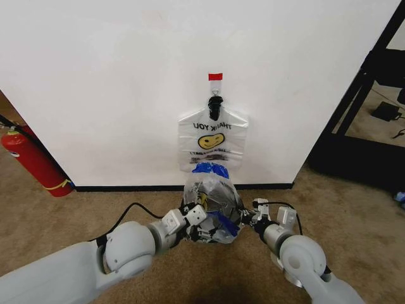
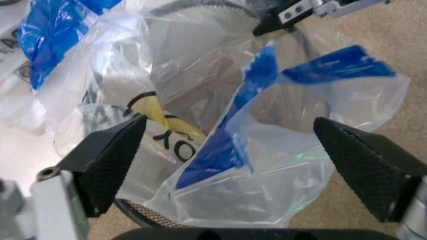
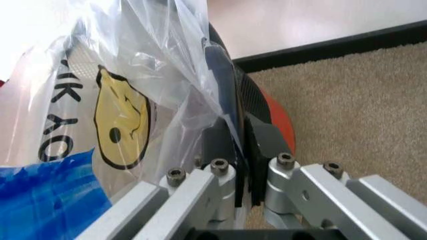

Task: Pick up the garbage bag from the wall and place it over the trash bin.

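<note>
A translucent garbage bag (image 1: 211,199) with blue patches and a yellow smiley (image 3: 120,120) is draped over the trash bin (image 3: 250,95), whose black mesh and red base (image 3: 280,125) show beside it. My left gripper (image 1: 197,223) sits at the bag's left side, open, its fingers (image 2: 107,160) spread wide around loose plastic (image 2: 267,165). On the bin's right side, my right gripper (image 1: 256,218) is shut, pinching the bag's edge (image 3: 223,120) against the bin. A second smiley bag (image 1: 212,139) hangs from the black hook (image 1: 215,101) on the white wall (image 1: 95,76), under red tape (image 1: 216,76).
A red fire extinguisher (image 1: 35,161) leans at the wall's left end. A black shelf frame (image 1: 367,95) stands on the right. A black cable (image 1: 136,209) loops above the brown carpet (image 1: 354,215) from my left arm to its wrist. A black baseboard (image 1: 126,188) runs along the wall's foot.
</note>
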